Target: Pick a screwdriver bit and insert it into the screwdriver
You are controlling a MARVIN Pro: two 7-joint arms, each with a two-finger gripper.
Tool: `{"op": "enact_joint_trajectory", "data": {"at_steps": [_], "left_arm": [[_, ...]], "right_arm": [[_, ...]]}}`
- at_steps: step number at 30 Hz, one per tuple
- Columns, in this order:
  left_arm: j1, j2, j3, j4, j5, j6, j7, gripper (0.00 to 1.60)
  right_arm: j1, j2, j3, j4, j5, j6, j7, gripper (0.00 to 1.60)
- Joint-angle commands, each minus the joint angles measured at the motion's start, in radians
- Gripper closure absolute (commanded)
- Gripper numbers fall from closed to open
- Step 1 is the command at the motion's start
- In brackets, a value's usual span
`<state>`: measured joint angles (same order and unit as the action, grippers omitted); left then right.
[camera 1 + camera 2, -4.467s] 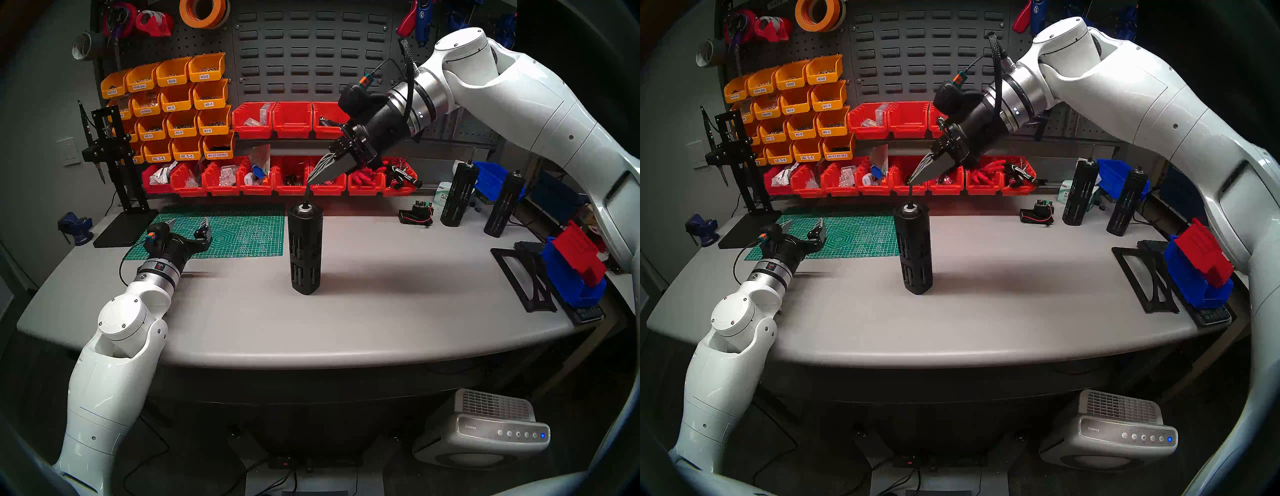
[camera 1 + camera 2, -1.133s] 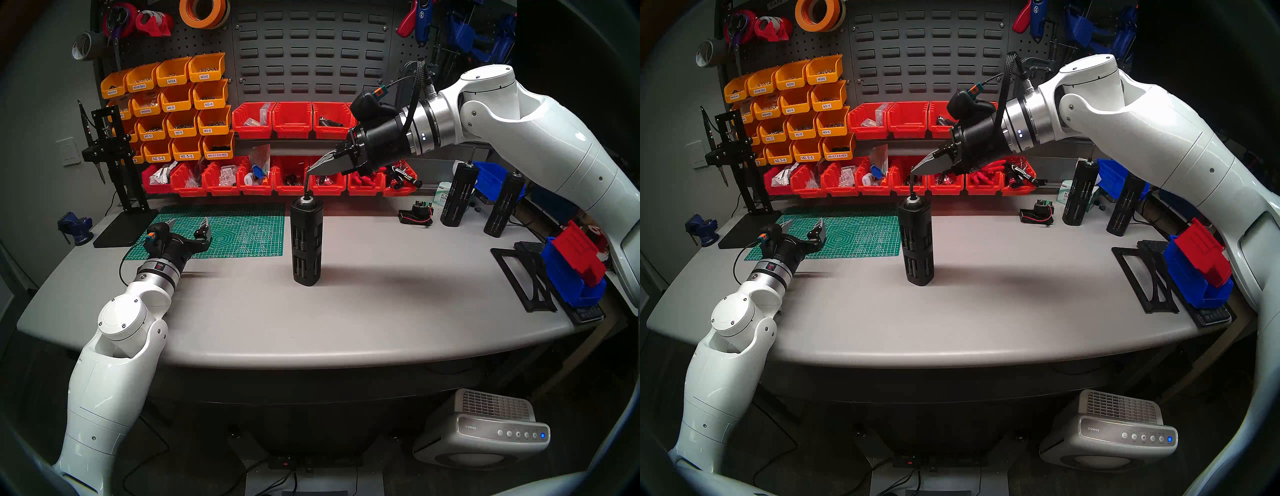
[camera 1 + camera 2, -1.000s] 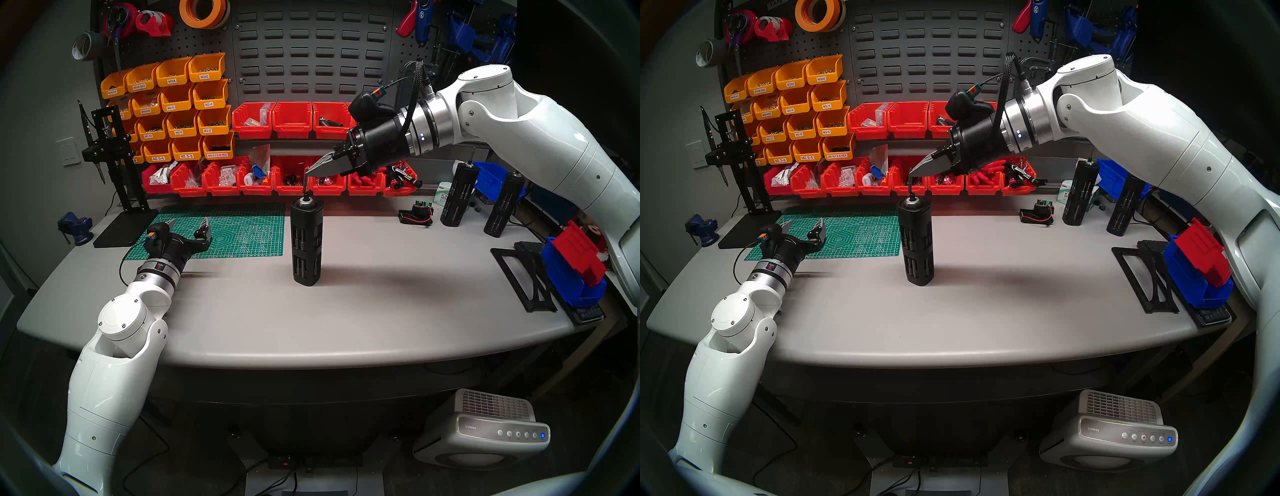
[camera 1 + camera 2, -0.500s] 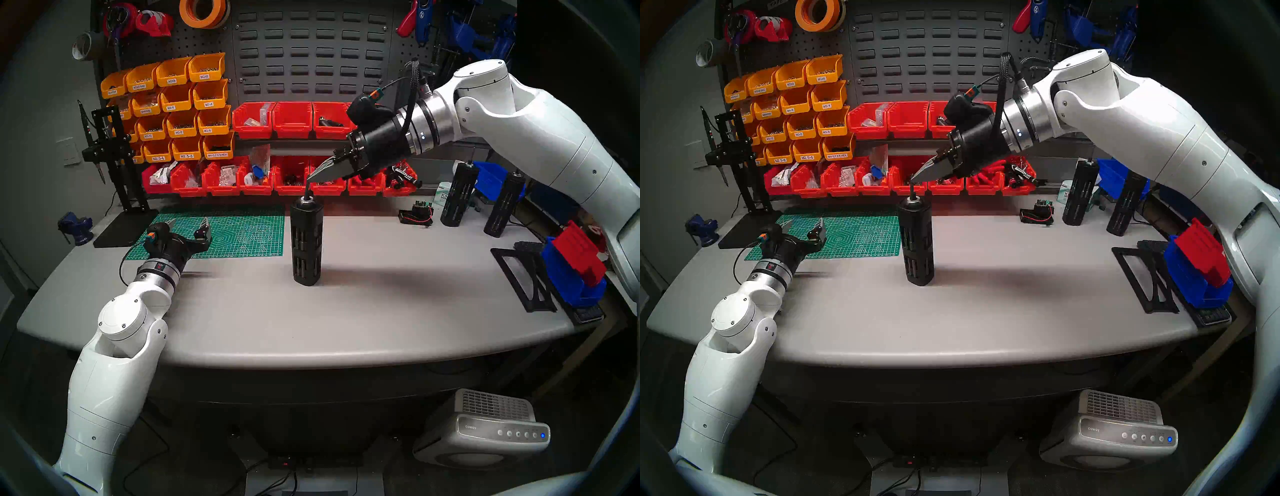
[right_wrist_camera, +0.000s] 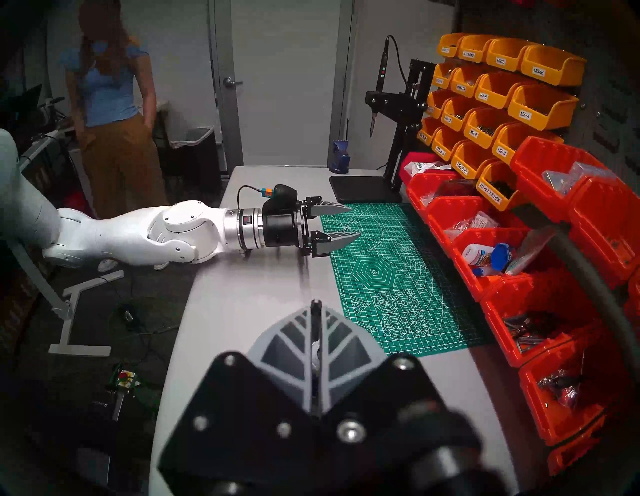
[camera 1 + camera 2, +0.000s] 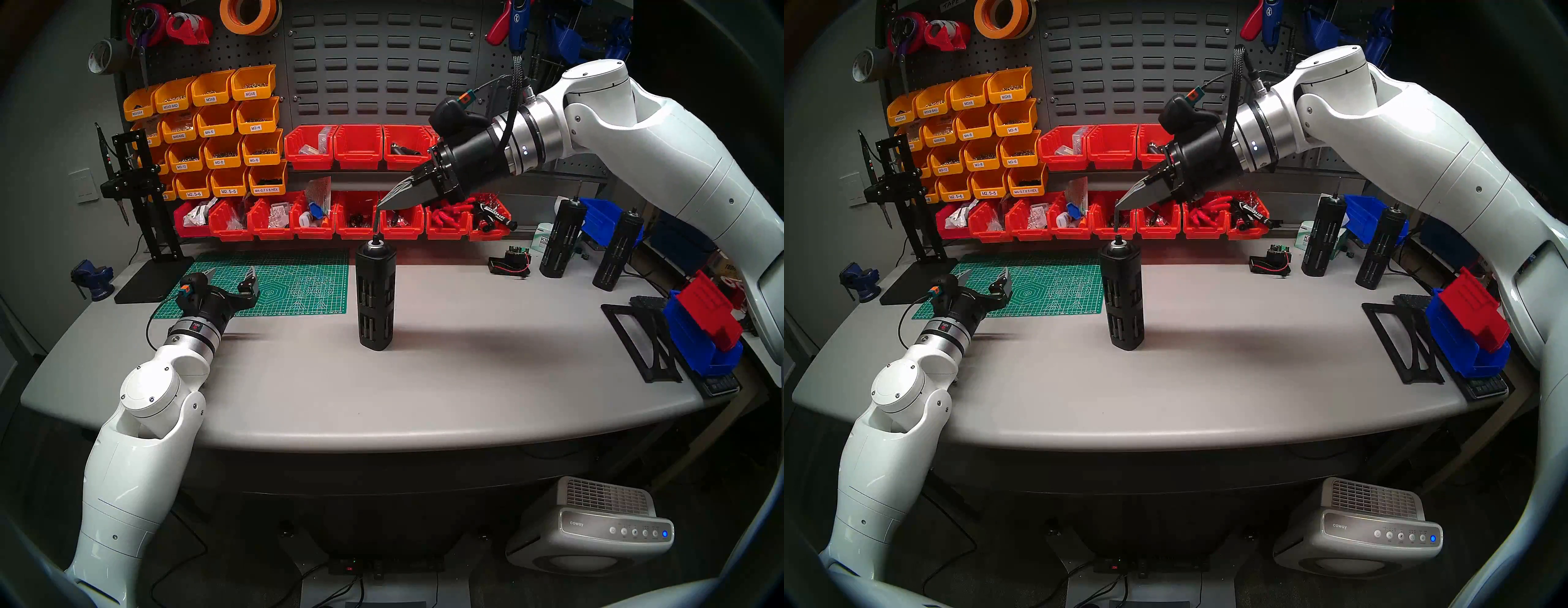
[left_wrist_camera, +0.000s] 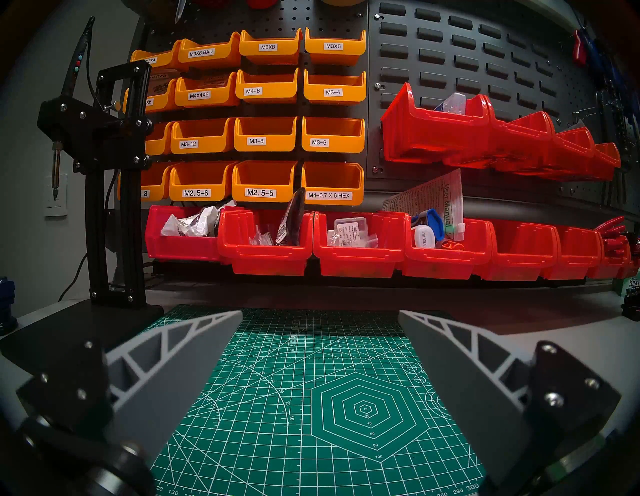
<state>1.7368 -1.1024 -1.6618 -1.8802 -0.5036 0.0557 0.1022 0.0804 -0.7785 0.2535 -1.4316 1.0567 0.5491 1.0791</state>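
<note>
**A:** Where was the screwdriver [image 6: 376,297]?

**B:** It stood upright near the middle of the grey worktop [image 6: 466,382], a tall black slotted cylinder just to the right of the green cutting mat [image 6: 271,282]. Its silver-ringed socket faced up.

**A:** And the screwdriver bit [image 6: 376,220]?

**B:** The thin dark rod hung almost vertically from the right gripper [image 6: 380,204], right above the socket. The two grey fingers [image 5: 291,339] were pressed together on its upper end, and a short stub showed past their tips in the right wrist view. The lower tip sat at the socket's mouth; from the head views I could not tell whether it had actually entered or only touched the rim.

**A:** How was the right arm posed?

**B:** It reached in from the right side, its gripper angled down and toward the left, in front of the rows of red bins [image 6: 356,146].

**A:** What about the other arm?

**B:** The left gripper [image 6: 231,278] lay low and level over the near-left part of the cutting mat, its fingers [image 7: 194,350] spread wide and holding nothing, well apart from the screwdriver.

**A:** Anything else on the worktop?

**B:** Two more black cylinders [image 6: 560,237] stood toward the back right.
</note>
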Motion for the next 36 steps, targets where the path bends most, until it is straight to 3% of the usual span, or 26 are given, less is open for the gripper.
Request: {"op": "enact_joint_trajectory", "data": {"at_steps": [1, 36], "left_arm": [[-0.024, 0.001, -0.01, -0.029, -0.001, -0.018, -0.001, 0.0], [-0.024, 0.0, -0.011, -0.029, 0.0, -0.019, -0.001, 0.0]], "right_arm": [[0.046, -0.009, 0.027, 0.023, -0.009, -0.008, 0.0, 1.6], [0.035, -0.025, 0.011, 0.053, -0.029, -0.019, 0.044, 1.6]]}}
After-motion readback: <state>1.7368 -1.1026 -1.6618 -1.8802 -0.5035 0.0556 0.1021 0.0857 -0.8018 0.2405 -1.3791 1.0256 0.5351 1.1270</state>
